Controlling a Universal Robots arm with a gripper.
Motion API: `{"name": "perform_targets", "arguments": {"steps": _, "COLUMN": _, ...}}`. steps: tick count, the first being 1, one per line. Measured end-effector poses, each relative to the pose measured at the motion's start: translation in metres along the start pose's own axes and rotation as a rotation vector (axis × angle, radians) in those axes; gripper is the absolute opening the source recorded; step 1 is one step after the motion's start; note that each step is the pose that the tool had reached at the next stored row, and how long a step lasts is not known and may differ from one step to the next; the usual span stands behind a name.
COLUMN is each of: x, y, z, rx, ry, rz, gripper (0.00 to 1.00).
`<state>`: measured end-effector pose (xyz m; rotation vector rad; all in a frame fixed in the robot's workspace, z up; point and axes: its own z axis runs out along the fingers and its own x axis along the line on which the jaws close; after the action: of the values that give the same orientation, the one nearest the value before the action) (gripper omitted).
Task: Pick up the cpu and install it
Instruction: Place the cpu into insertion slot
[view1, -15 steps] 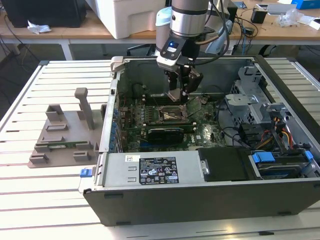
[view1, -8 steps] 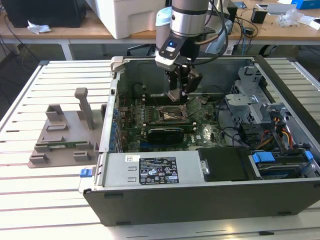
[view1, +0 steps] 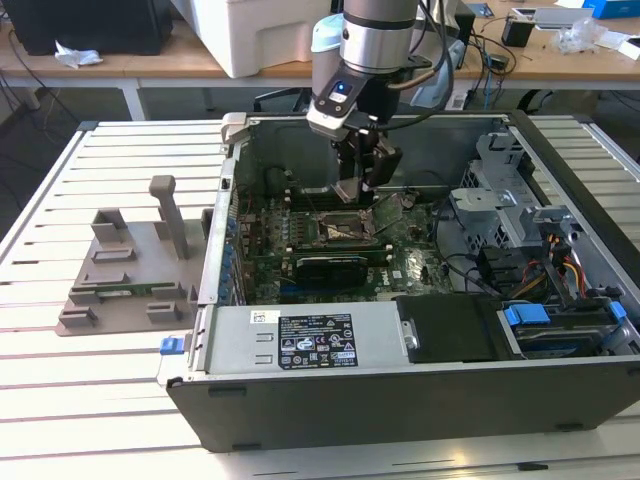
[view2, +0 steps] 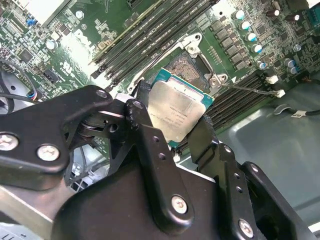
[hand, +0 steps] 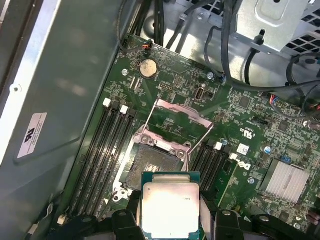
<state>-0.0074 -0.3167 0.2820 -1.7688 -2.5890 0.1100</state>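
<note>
The cpu (view2: 177, 112) is a flat square chip with a silvery top and a thin teal rim. My gripper (view2: 175, 122) is shut on it, with black fingers (view2: 202, 137) pressing on two opposite edges. In the first wrist view the cpu (hand: 170, 202) hangs just above and slightly to one side of the open motherboard socket (hand: 157, 167). The socket's metal load plate (hand: 175, 117) is flipped up. In the exterior view my gripper (view1: 360, 188) reaches down into the open computer case, right above the socket (view1: 335, 228).
A grey plastic holder block (view1: 130, 270) stands on the slatted table at the exterior view's left. A black expansion card (view1: 330, 265) lies in front of the socket. Memory slots (hand: 107, 150) flank the socket. Cables and a drive cage (view1: 510, 200) crowd the case's right side.
</note>
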Motion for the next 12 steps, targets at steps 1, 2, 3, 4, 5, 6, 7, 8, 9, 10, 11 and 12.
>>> {"name": "perform_targets", "arguments": {"steps": 1, "x": 0.0000, "y": 0.0000, "z": 0.0000, "rx": 0.0008, "ry": -0.0007, "rz": 0.007, "gripper": 0.55}}
{"name": "perform_targets", "arguments": {"steps": 2, "x": 0.0000, "y": 0.0001, "z": 0.0001, "rx": 0.0015, "ry": -0.0020, "rz": 0.013, "gripper": 0.55}}
{"name": "perform_targets", "arguments": {"steps": 3, "x": 0.0000, "y": 0.0000, "z": 0.0001, "rx": 0.0033, "ry": -0.0050, "rz": 0.023, "gripper": 0.55}}
{"name": "perform_targets", "arguments": {"steps": 4, "x": -0.0001, "y": 0.0000, "z": 0.0001, "rx": 0.0042, "ry": -0.0058, "rz": 0.032, "gripper": 0.55}}
{"name": "perform_targets", "arguments": {"steps": 5, "x": 0.0000, "y": -0.0001, "z": 0.0001, "rx": 0.0048, "ry": -0.0054, "rz": 0.044, "gripper": 0.55}}
{"name": "perform_targets", "arguments": {"steps": 6, "x": 0.0000, "y": -0.0001, "z": 0.0003, "rx": 0.0053, "ry": -0.0047, "rz": 0.055, "gripper": 0.55}}
{"name": "perform_targets", "arguments": {"steps": 7, "x": 0.0000, "y": 0.0000, "z": 0.0005, "rx": 0.0061, "ry": -0.0031, "rz": 0.079, "gripper": 0.55}}
{"name": "perform_targets", "arguments": {"steps": 8, "x": 0.0000, "y": 0.0000, "z": 0.0008, "rx": 0.0074, "ry": -0.0012, "rz": 0.109, "gripper": 0.55}}
{"name": "perform_targets", "arguments": {"steps": 9, "x": 0.0000, "y": 0.0000, "z": 0.0009, "rx": 0.0080, "ry": -0.0003, "rz": 0.124, "gripper": 0.55}}
{"name": "perform_targets", "arguments": {"steps": 10, "x": 0.0000, "y": 0.0001, "z": 0.0012, "rx": 0.0089, "ry": 0.0013, "rz": 0.148, "gripper": 0.55}}
{"name": "perform_targets", "arguments": {"steps": 11, "x": 0.0001, "y": 0.0001, "z": 0.0016, "rx": 0.0098, "ry": 0.0027, "rz": 0.170, "gripper": 0.55}}
{"name": "perform_targets", "arguments": {"steps": 12, "x": 0.0001, "y": 0.0001, "z": 0.0019, "rx": 0.0105, "ry": 0.0038, "rz": 0.189, "gripper": 0.55}}
